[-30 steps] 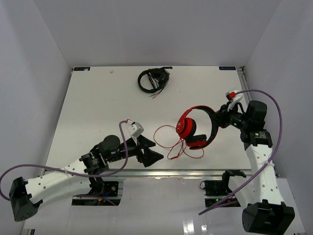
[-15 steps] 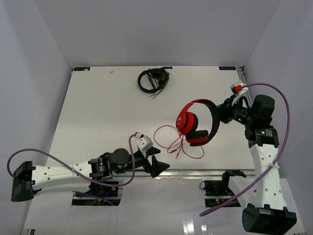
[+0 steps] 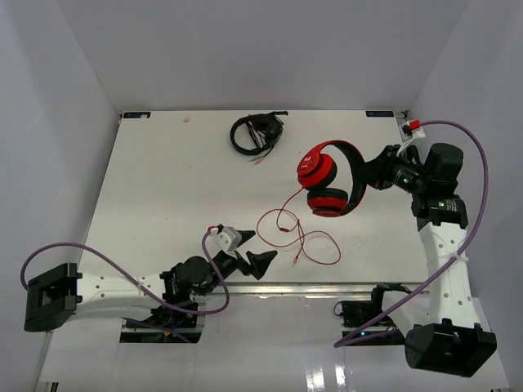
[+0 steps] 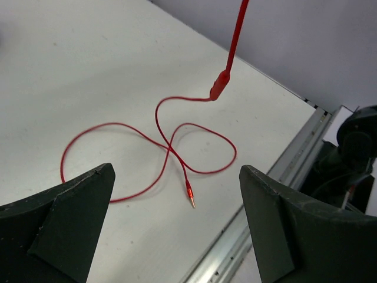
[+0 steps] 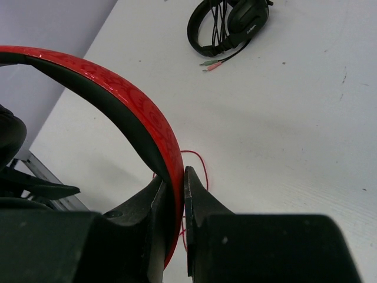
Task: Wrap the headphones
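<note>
The red headphones hang above the table at the right, and my right gripper is shut on their headband. Their thin red cable drops from the ear cups and lies in loops on the table, its plug near the front edge. My left gripper is open wide, low over the table's front edge, with the plug and cable loops lying on the table beyond its jaws. Nothing is between its fingers.
Black headphones with a bundled cable lie at the back of the table, also seen in the right wrist view as black headphones. A metal rail runs along the table's front edge. White walls enclose the table.
My right gripper has lifted the red headphones up and toward the back, the cable hanging loosely below them. My left gripper has stayed nearly in place while turning toward the plug.
</note>
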Available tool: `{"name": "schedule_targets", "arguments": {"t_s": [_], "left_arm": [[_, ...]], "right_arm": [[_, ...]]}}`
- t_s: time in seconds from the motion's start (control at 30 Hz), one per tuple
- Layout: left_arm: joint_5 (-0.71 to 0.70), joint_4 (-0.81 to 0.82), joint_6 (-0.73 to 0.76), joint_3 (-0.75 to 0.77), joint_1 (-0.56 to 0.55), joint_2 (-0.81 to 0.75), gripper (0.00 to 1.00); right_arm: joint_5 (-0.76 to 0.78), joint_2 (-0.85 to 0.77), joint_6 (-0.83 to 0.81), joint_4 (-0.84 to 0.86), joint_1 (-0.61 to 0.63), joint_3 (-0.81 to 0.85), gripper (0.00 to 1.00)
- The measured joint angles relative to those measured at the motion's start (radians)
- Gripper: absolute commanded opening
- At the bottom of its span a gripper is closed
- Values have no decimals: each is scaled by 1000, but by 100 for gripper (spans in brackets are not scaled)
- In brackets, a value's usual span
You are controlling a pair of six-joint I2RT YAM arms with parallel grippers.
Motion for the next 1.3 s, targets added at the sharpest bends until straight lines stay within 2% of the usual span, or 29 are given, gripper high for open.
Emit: {"name": "schedule_targets", "arguments": {"t_s": [0.1, 0.23, 0.33, 0.6, 0.8, 1.03, 1.3], "left_arm": [[-26, 176, 65, -3, 3, 136, 98], [-20, 330, 142, 38, 30, 333, 98], [9, 387, 176, 116, 92, 462, 98], [158, 449, 171, 266, 237, 636, 97], [296, 491, 125, 258, 241, 662, 96], [398, 585, 58, 123, 241, 675, 97], [458, 596, 60, 161, 241, 740, 98]], "right_arm": [[10, 38, 90, 20, -10, 22, 8], [28, 59, 201, 45, -17, 31, 8], [36, 58, 276, 63, -18, 31, 8], [45, 49, 373, 93, -19, 31, 8], [54, 45, 394, 100, -24, 31, 8], [90, 45, 407, 99, -24, 31, 8], [122, 13, 423, 93, -24, 20, 8]]}}
